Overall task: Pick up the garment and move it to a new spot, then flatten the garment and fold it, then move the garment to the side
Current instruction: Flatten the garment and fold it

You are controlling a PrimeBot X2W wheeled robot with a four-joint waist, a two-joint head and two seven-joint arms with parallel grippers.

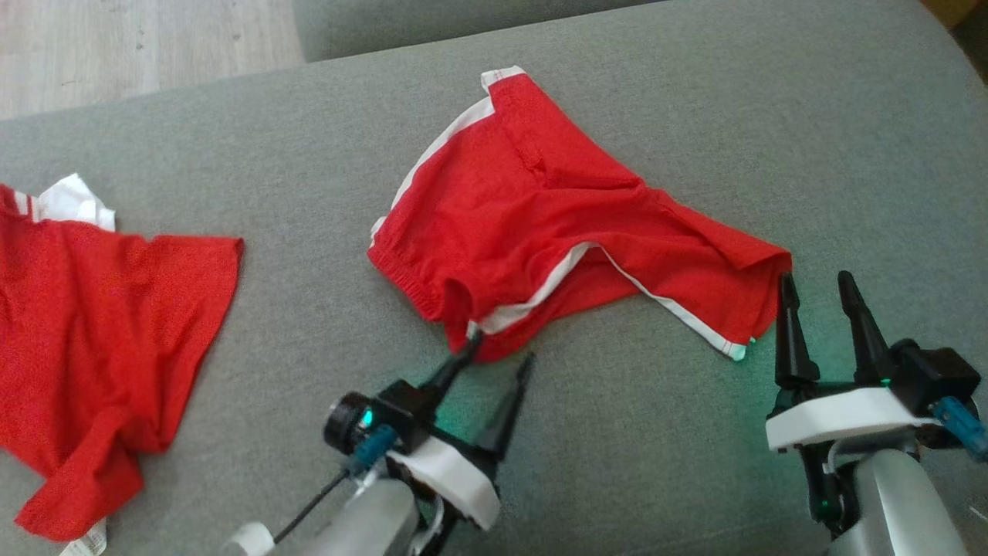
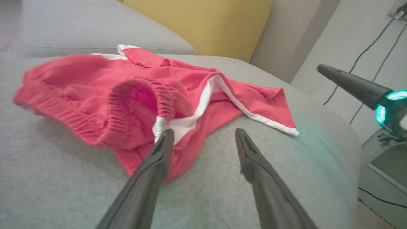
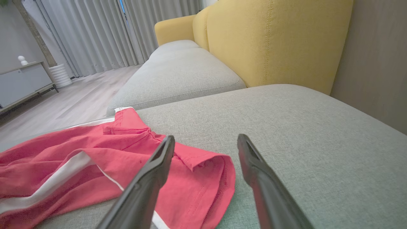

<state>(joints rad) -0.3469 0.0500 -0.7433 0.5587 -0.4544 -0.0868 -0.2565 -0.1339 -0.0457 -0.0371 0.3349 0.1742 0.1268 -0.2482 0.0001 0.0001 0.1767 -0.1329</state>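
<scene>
**Shorts lying crumpled, both hands empty: basically nothing ticked off yet**

So the red fabric shorts with white side stripes [image 1: 540, 224] are sitting about dead centre of the head view, nudged toward 1 o'clock. They're rumpled, the elastic waistband is bunched up at the near end, and one leg trails off toward 3 o'clock.

The left hand [image 1: 502, 347] is down at 6 o'clock with its jaws spread. One of its fingers [image 2: 160, 149] is right at the white stripe by the waistband, but it isn't pinching anything. The right hand [image 1: 816, 278] is at 4 o'clock, also spread wide. It straddles the edge of the leg hem, one finger over cloth and the other over bare cushion.

My read is that no fold has been made, the shorts aren't flat, and they haven't gone off to the side. I can't say whether this spot already counts as the "new" one. Flattening, folding and the final shove aside all look left to do.

The surface is a grey woven sofa seat [image 1: 695, 116], soft, so I'd guess the cloth drags rather than slides. A second red garment with a white tag [image 1: 100, 332] lies at 9 o'clock, well apart. There's pale wood floor [image 1: 116, 46] at 11 o'clock. The right wrist view shows a yellow upholstered sofa back [image 3: 270, 41] and pale pleated curtains [image 3: 95, 31] beyond it.
</scene>
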